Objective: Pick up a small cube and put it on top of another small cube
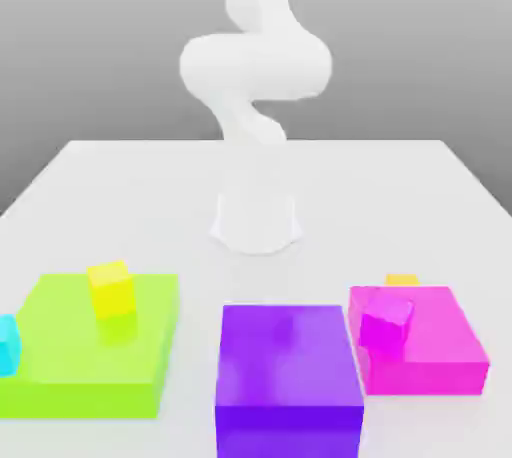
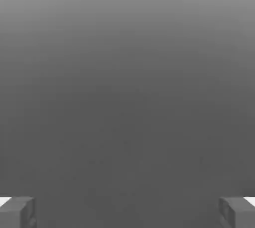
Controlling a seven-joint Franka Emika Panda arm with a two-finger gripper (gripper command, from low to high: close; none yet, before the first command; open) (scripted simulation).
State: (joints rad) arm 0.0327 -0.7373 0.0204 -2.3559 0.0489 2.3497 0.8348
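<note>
Standing across from the arm, I log the scene from largest item to smallest. White table (image 1: 150, 201): pale, flat, reaching back to a grey background. White robot arm (image 1: 256, 66): rises from its base at the far middle of the table, upper part cut off by the top of the exterior view.

Lime-green block (image 1: 80, 346): broad and flat, near, on the exterior view's left. Purple block (image 1: 288, 356): near middle, taller-looking, apart from the green one. Magenta block (image 1: 430, 341): flat, on the exterior view's right, close beside the purple one; contact between them I cannot tell.

Gripper (image 2: 127, 213): fingers spread wide, facing each other across a broad gap, with a dark grey expanse beyond them in the hand view.

Lemon-yellow cube (image 1: 112, 290): on the green block, towards its far right part, set askew. Magenta small cube (image 1: 386, 323): on the magenta block's left part, turned at an angle. Cyan piece (image 1: 8, 346): at the exterior view's left edge, partly cut off, by the green block; its support is unclear.

Orange-yellow cube (image 1: 402, 279): just past the far edge of the magenta block, its lower part hidden behind that block.
</note>
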